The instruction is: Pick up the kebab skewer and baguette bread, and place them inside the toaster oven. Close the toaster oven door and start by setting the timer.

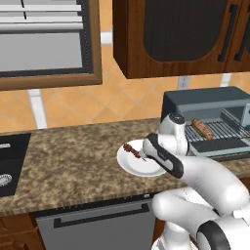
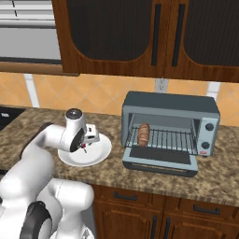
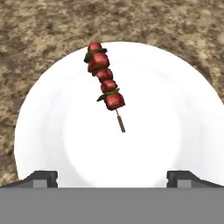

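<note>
One item is already lying inside: in the left base view the bread (image 1: 202,128) is resting on the rack of the oven (image 1: 205,102), whose door (image 1: 219,146) is hanging open. The skewer (image 1: 132,150) is lying at about ten o'clock on the plate (image 1: 128,165), and the arm is leaning over the plate's right half. From here the wrist is covering the fingers, so I am not able to read them.

In the right base view the gripper (image 2: 85,145) is hovering just above the plate (image 2: 100,156), with only a speck of red skewer (image 2: 84,146) peeking out beneath it. The bread (image 2: 144,134) is sitting at the rack's left end, leaving the rest of the rack bare for the skewer, I would judge. The oven's knobs (image 2: 208,126) are too small to tell timer from temperature.

In the hand view both fingertips (image 3: 41,178) are standing wide apart at the bottom, gripping nothing. The skewer (image 3: 105,84) is pointing toward eleven o'clock, well above them on the plate (image 3: 52,144). For a clean pick, I would say the hand is needing to travel toward twelve o'clock until the chunks sit between the fingers, turning so they close across the stick, then descending low. The plate's near edge is cut off.
</note>
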Controlling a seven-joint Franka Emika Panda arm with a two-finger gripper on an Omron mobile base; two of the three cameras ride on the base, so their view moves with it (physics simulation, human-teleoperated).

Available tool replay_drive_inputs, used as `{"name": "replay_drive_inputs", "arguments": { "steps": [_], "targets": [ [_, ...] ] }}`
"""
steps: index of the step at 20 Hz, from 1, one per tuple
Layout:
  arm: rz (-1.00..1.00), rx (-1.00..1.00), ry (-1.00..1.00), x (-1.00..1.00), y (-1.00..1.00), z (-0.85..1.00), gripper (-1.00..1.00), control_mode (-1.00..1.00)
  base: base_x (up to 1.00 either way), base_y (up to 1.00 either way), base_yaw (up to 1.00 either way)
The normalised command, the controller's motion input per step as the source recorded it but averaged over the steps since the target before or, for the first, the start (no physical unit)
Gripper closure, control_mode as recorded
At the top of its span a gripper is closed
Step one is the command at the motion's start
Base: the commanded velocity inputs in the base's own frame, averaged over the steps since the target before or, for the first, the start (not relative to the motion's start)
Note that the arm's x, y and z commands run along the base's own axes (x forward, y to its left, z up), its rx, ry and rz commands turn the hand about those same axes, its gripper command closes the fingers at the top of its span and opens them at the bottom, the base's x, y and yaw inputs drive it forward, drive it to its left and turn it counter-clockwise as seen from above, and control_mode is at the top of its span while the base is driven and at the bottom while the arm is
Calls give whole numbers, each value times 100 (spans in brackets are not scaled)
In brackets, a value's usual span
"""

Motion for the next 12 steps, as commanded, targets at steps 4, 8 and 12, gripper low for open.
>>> {"name": "replay_drive_inputs", "arguments": {
  "steps": [4, 8, 12],
  "targets": [
    [9, 0, 8, 64, 3, -26, -100, -100, 0, 0, 0],
    [3, 0, 7, 50, 16, -29, -100, -100, 0, 0, 0],
    [3, 0, 8, 38, 28, -41, -100, -100, 0, 0, 0]
  ]
}}
